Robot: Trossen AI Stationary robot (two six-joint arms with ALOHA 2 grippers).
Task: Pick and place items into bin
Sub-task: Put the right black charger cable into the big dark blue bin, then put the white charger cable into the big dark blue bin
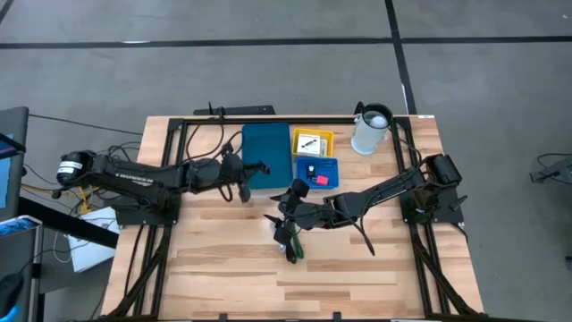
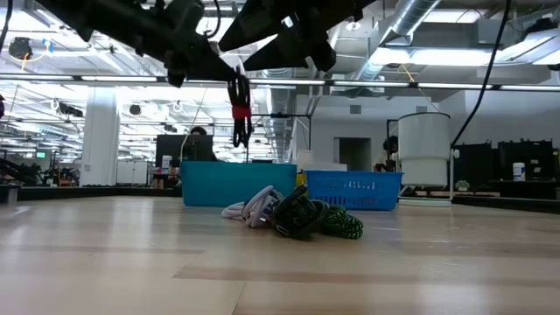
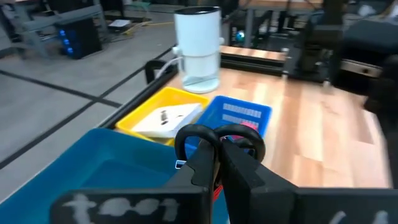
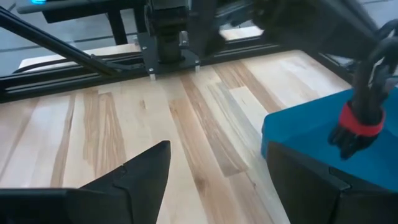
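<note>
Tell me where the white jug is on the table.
In the high view the white jug stands upright at the table's far edge, on the right arm's side, just right of the yellow tray and apart from it.

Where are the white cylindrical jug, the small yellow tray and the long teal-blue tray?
white cylindrical jug [image 1: 370, 132]: high view, on its side wall.
small yellow tray [image 1: 327, 137]: high view, on its right rim.
long teal-blue tray [image 1: 266, 152]: high view, on its bare floor.
</note>
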